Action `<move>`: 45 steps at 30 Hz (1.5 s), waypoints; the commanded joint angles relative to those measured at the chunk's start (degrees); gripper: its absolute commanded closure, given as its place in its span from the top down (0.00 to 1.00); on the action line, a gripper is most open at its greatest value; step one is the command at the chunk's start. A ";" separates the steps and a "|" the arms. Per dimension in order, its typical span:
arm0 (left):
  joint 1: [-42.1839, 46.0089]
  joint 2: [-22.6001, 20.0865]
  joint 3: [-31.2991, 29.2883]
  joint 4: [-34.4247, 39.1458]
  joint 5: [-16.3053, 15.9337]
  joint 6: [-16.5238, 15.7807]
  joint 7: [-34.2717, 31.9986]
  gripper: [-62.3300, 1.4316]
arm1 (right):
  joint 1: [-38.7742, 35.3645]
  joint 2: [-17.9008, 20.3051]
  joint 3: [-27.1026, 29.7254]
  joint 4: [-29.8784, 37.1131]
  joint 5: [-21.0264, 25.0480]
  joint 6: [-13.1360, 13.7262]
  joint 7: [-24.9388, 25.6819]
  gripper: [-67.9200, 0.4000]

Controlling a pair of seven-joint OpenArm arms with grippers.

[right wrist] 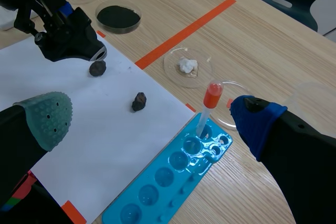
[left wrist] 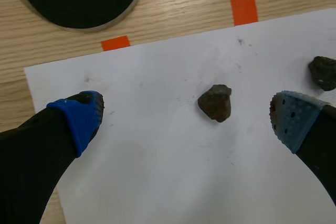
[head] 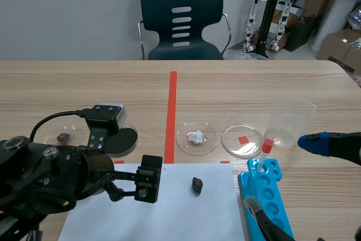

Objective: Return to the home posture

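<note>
Left end effector spread; petri dish holds white lump.

Light-grained wooden table running toward a plain grey wall. A dark chair with metal arms stands behind the table's far edge. At far right: cardboard boxes, a black pole and small white robot figures.

Left end effector, right end effector: fingers wide apart
</note>
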 commanded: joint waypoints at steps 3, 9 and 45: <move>1.57 -3.17 -0.35 1.25 -1.79 -2.40 -5.53 1.00 | 0.35 -0.02 0.33 0.28 0.39 -0.20 0.66 0.94; 6.91 -7.04 -2.29 2.21 -1.79 -3.37 -12.09 1.00 | 0.35 -0.02 0.33 0.28 0.39 -0.20 0.66 0.94; 54.77 -15.02 -38.05 31.43 1.07 -22.69 -40.30 1.00 | 0.35 -0.02 0.33 0.28 0.39 -0.20 0.66 0.94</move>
